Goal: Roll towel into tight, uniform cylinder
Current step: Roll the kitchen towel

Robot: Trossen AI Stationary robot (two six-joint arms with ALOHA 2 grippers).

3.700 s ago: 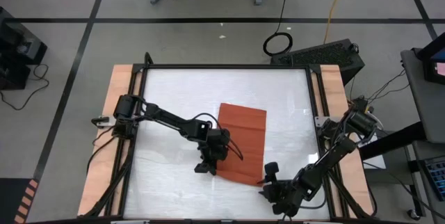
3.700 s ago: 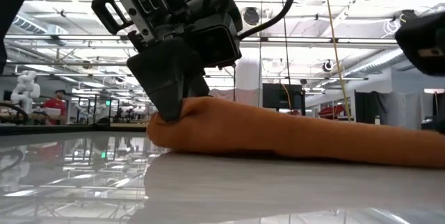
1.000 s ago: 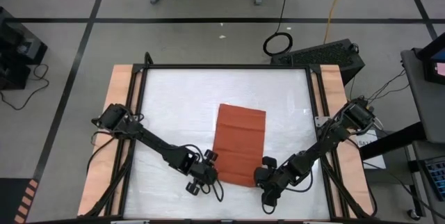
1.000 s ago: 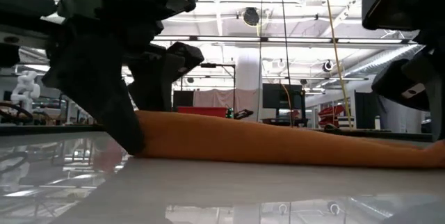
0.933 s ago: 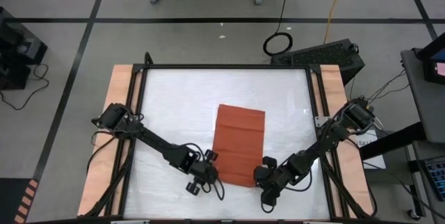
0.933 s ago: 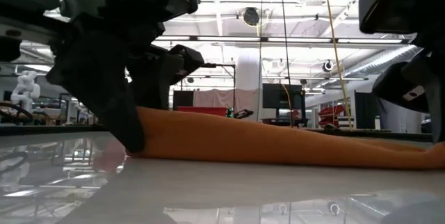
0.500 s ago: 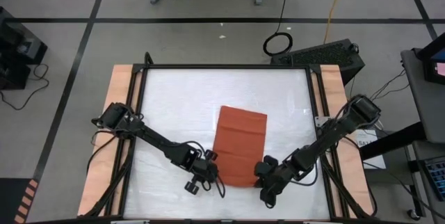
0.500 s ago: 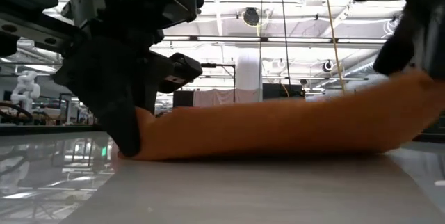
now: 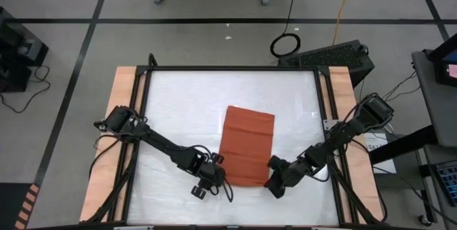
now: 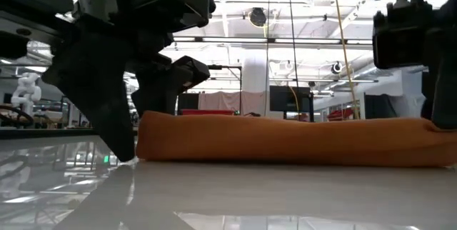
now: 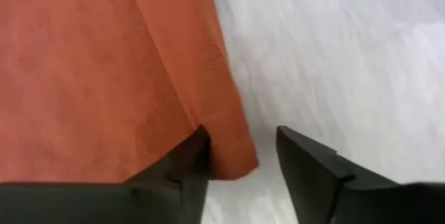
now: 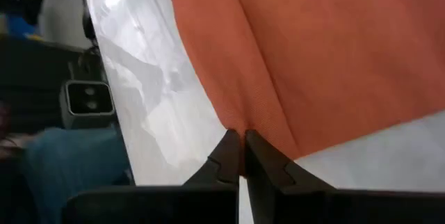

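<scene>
Presently, seen from above: left gripper low on the white counter, sitting at roughly 7 o'clock from the counter's middle, right at the towel's near left corner. Its arm runs back toward 9 o'clock, to the base at the counter's left rail. Left wrist view shows the two dark fingers spread apart, the towel corner lying in the gap between them; one finger touches or overlaps the cloth edge, the other stands on bare counter just beside it. Cloth not pinched.

Towel: rust-orange, rectangular, lying just right of counter centre, long side running 12 to 6 o'clock. A faint crease crosses it partway down. Near end looks folded over on itself; in the low view the towel reads as a low, thick, even band resting on the glossy counter, left end rounded.

Right gripper at about 5 o'clock from centre, at the towel's near right corner. Arm leads off toward 3 o'clock, to the base at the right rail. Right wrist view: fingers pressed together on the cloth, pinching the towel's edge where a fold line meets them. Towel spreads away beyond the tips, white counter on both sides of that corner.

Low view: left gripper dark and large at the towel's left end, tip down on the counter; right gripper only partly in frame at the right end.
</scene>
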